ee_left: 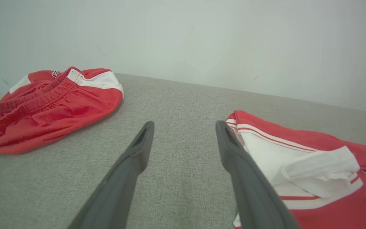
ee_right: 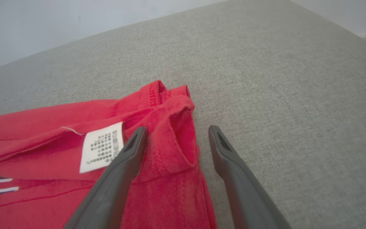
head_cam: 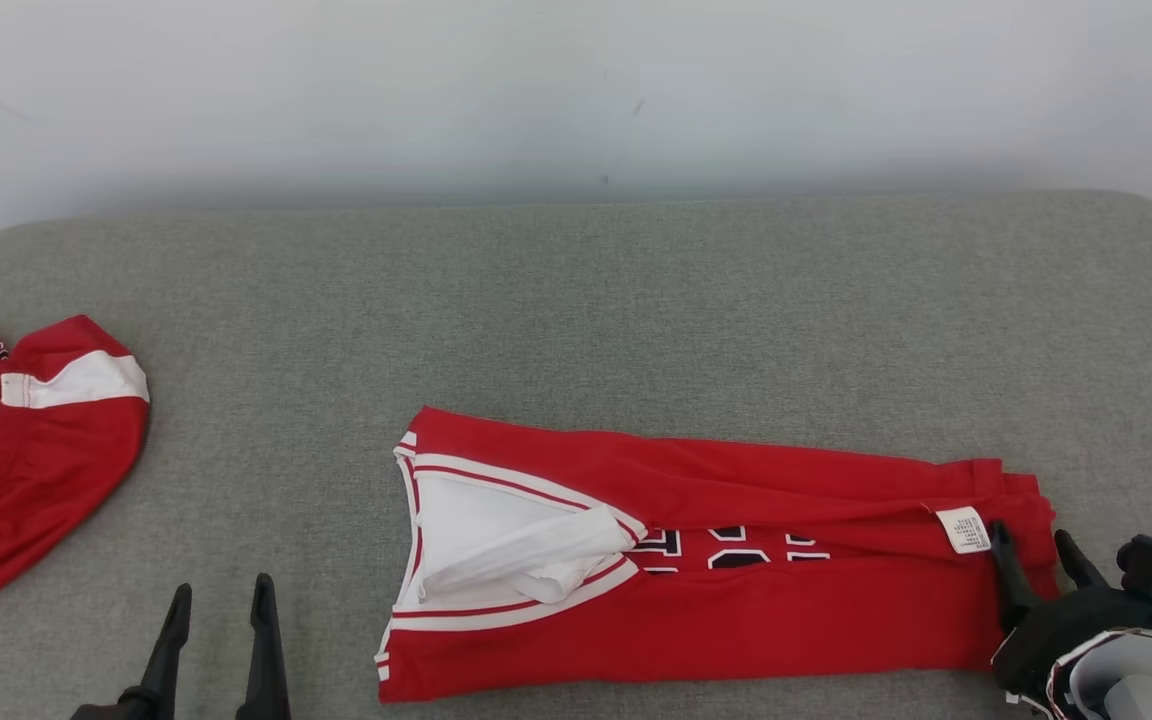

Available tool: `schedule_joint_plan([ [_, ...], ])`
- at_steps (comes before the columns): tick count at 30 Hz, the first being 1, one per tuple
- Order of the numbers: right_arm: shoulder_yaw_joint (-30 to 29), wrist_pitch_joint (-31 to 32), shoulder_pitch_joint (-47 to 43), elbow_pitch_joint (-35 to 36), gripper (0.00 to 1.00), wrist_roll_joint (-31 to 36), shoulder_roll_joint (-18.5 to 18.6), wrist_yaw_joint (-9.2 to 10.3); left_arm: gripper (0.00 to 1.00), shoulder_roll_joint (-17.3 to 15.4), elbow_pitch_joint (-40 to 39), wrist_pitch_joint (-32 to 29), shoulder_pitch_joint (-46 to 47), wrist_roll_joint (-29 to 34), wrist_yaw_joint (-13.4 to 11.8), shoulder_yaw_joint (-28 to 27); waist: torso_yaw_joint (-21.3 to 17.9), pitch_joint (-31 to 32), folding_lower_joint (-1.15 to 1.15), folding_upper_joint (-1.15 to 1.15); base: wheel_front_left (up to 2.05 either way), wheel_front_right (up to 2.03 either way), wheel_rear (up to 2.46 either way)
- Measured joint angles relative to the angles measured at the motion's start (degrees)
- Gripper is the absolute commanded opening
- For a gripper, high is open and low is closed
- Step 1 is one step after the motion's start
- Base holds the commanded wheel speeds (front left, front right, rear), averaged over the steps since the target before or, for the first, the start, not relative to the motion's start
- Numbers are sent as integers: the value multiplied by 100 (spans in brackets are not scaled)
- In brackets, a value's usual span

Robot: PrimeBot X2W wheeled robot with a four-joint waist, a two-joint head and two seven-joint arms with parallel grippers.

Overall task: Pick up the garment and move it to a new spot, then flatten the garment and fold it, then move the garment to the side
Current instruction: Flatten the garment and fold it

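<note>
The garment (head_cam: 716, 560) is a red jersey with white and red trim, lying folded lengthwise into a long strip at the table's front right. Its white armhole end (ee_left: 300, 162) points left and its hem end (ee_right: 167, 127), with a white care label (ee_right: 102, 146), points right. My left gripper (head_cam: 219, 600) stands open over bare cloth to the left of the jersey, holding nothing. Over the hem corner my right gripper (head_cam: 1036, 545) is open too, with the red fabric lying loose between and under its fingers (ee_right: 129, 159).
A second red garment (head_cam: 26, 450), shorts with a white panel and elastic waistband (ee_left: 43, 105), lies bunched at the table's left edge. The grey fabric-covered table (head_cam: 576, 300) ends at a pale wall behind. Its rounded right corner is at the back, well beyond the right arm.
</note>
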State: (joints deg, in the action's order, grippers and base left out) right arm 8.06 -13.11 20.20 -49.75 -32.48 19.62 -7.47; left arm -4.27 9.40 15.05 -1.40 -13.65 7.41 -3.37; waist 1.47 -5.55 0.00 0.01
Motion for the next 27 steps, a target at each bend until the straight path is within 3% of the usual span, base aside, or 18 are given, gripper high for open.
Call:
schedule_joint_plan([
  [14, 469, 591, 402, -818, 100, -544, -4, 0, 100, 77, 52, 0, -47, 86, 1, 30, 201, 71, 0, -1, 0, 0, 0],
  [15, 503, 657, 421, -850, 39, -603, 1, 0, 100, 78, 54, 0, -57, 87, 1, 16, 198, 75, 0, -1, 0, 0, 0],
  [16, 545, 683, 433, -865, 0, -633, 12, 0, 100, 79, 56, 0, -68, 87, 1, 8, 193, 78, 0, -1, 0, 0, 0],
  [24, 742, 544, 467, -953, 0, -834, 105, -16, 100, 108, 142, 0, -112, 69, 1, 32, 114, 133, 0, 0, 0, 0, 0],
  [27, 711, 397, 468, -1089, 0, -853, 431, -16, 100, 112, 189, 0, -113, 44, 9, 79, 85, 165, 0, 0, 0, 0, 0],
])
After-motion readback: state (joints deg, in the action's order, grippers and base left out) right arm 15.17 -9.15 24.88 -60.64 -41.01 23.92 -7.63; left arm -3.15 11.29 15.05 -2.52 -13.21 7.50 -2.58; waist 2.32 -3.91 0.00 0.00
